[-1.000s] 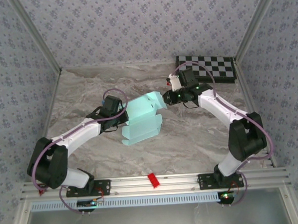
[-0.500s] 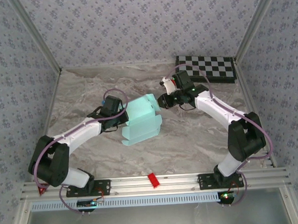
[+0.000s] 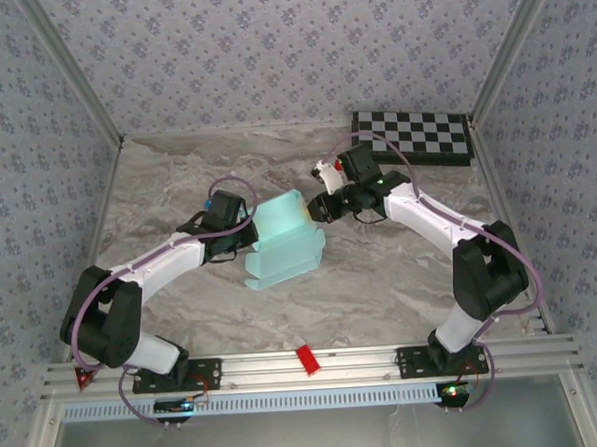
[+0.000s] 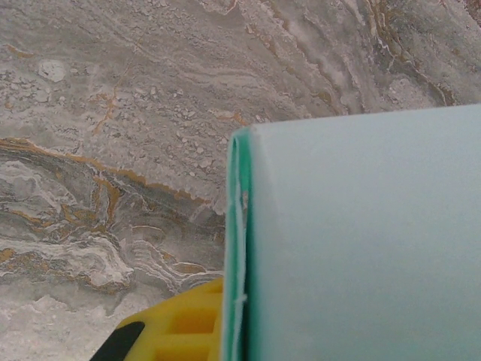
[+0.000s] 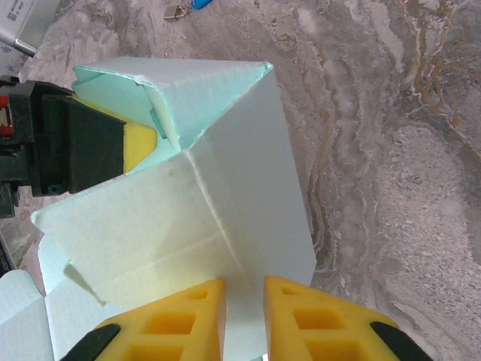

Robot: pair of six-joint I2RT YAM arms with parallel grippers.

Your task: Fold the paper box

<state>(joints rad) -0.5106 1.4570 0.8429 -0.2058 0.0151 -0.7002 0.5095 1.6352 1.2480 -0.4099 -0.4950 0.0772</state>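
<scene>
The paper box (image 3: 285, 246) is pale light-blue card, half formed, lying mid-table. My left gripper (image 3: 249, 231) is shut on its left edge. In the left wrist view a yellow finger (image 4: 180, 323) presses against the card's edge while the box panel (image 4: 361, 241) hides the other finger. My right gripper (image 3: 316, 211) rests against the box's upper right side. In the right wrist view the right gripper (image 5: 244, 301) has its jaws a narrow gap apart, tips lying on the folded panel (image 5: 225, 188) with nothing between them. The left gripper's yellow finger (image 5: 139, 147) shows inside the box's open end.
A black-and-white checkerboard (image 3: 414, 135) lies at the back right corner. A small red piece (image 3: 307, 359) sits on the front rail. Patterned walls close in the marble table (image 3: 401, 268) on three sides.
My right gripper has moved left and toward me, pushing the box's upper right flap over onto the box. The left arm has barely moved and keeps its hold.
</scene>
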